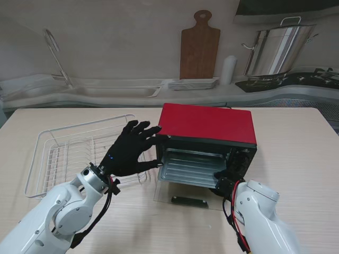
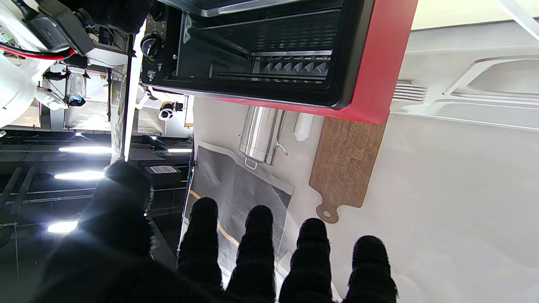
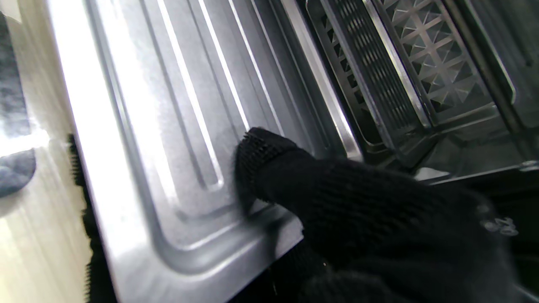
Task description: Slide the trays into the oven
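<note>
The oven [image 1: 207, 132] is a small box with a red top and black front, its glass door [image 1: 185, 200] folded down flat in front of it. A ribbed silver tray [image 1: 190, 168] sits level in the oven's mouth, its front edge sticking out over the door. A dark mesh rack [image 3: 387, 71] lies deeper inside the oven.

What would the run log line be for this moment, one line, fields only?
step: tray insertion | tray: partly inside oven | right hand: gripping tray's corner | left hand: open beside oven | door: down
</note>
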Controlling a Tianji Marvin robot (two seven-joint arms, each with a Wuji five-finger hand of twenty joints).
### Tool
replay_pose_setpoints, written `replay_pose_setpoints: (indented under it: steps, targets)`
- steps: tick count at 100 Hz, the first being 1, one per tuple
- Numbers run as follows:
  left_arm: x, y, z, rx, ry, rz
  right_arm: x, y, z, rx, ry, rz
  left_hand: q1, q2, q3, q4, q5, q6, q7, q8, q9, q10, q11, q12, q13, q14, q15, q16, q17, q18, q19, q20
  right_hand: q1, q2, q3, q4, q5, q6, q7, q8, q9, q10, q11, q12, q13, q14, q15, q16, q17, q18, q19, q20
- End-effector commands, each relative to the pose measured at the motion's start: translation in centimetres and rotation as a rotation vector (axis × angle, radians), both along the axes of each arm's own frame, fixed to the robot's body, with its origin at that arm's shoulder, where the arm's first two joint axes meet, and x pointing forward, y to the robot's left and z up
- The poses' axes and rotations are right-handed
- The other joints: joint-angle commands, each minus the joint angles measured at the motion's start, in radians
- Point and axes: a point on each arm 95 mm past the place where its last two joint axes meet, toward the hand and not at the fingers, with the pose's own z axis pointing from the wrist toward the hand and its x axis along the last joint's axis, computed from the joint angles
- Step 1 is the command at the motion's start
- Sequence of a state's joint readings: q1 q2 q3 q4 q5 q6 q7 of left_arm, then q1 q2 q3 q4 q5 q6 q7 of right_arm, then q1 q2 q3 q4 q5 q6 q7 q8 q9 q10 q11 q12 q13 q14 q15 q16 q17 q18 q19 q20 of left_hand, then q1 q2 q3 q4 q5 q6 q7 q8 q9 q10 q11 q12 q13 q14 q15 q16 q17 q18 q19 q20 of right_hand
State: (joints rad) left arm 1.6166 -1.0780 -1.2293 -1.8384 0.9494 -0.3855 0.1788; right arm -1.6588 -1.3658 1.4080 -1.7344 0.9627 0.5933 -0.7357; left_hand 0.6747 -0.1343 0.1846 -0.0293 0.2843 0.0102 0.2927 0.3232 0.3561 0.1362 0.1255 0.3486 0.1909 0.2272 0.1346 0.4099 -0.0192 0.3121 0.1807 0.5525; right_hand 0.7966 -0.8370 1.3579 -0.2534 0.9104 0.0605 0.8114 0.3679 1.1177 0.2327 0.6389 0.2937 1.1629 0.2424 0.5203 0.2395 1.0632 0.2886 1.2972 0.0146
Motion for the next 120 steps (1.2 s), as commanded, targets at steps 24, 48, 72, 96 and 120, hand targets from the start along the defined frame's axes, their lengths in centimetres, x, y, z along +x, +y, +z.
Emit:
replay_pose_setpoints:
  steps: [24, 48, 72, 96, 120]
  targets:
    - [-0.23, -0.18, 0.01, 0.0, 0.009, -0.002, -0.44, 1.11, -1.35, 0.009, 0.024, 0.004, -0.01, 0.034, -0.015, 0.036, -0.008, 0.001, 0.006, 0.012, -0.003, -0.021, 0.003, -0.02, -0.023, -0.022, -0.014, -0.012, -0.015, -0.023, -0.048, -0.013, 0.077, 0.009, 0.068, -0.022, 0.112, -0.106, 0.165, 0.066, 0.042, -0.036, 0.026, 0.007, 0.066, 0.034, 0.018, 0.009, -0.03, -0.035, 0.12, 0.015]
    - [-0.23, -0.12, -0.07, 0.002, 0.014, 0.0, -0.05, 1.46, -1.51, 0.004, 0.027, 0.001, -0.01, 0.033, -0.014, 0.036, -0.007, 0.001, 0.007, 0.012, -0.002, -0.021, 0.004, -0.019, -0.023, -0.022, -0.014, -0.012, -0.014, -0.023, -0.048, -0.013, 0.076, 0.01, 0.068, -0.021, 0.108, -0.104, 0.161, 0.062, 0.041, -0.035, 0.021, 0.005, 0.064, 0.034, 0.013, 0.005, -0.031, -0.037, 0.116, 0.015]
    - [-0.21, -0.02, -0.11, 0.004, 0.018, 0.002, 0.15, 1.57, -1.74, -0.013, 0.026, 0.011, -0.011, 0.034, -0.013, 0.036, -0.007, 0.0, 0.007, 0.013, -0.001, -0.021, 0.004, -0.019, -0.023, -0.022, -0.014, -0.012, -0.015, -0.024, -0.048, -0.013, 0.068, 0.018, 0.063, -0.015, 0.052, -0.059, 0.078, -0.013, 0.026, -0.012, -0.012, -0.004, 0.049, 0.027, -0.01, -0.009, -0.041, -0.02, 0.091, 0.002]
    - [-0.14, -0.01, -0.14, 0.003, 0.018, 0.002, 0.08, 1.25, -1.88, -0.03, 0.009, 0.046, -0.01, 0.034, -0.013, 0.035, -0.007, 0.001, 0.007, 0.013, -0.001, -0.021, 0.003, -0.019, -0.023, -0.022, -0.014, -0.012, -0.015, -0.023, -0.048, -0.013, -0.014, 0.015, -0.075, 0.025, -0.084, 0.024, -0.02, -0.188, -0.018, 0.012, -0.096, -0.01, -0.021, 0.032, -0.11, -0.054, -0.095, 0.054, -0.001, -0.028]
    - [-0.14, -0.02, -0.17, -0.002, 0.017, 0.001, -0.06, 0.78, -1.86, -0.057, -0.006, 0.095, -0.012, 0.033, -0.014, 0.035, -0.008, 0.0, 0.007, 0.013, -0.002, -0.022, 0.004, -0.019, -0.023, -0.022, -0.014, -0.012, -0.015, -0.024, -0.048, -0.013, -0.157, 0.001, -0.107, 0.137, -0.147, 0.058, -0.136, -0.123, -0.095, 0.012, -0.127, -0.023, -0.069, 0.037, -0.223, -0.081, -0.137, 0.081, -0.054, -0.03]
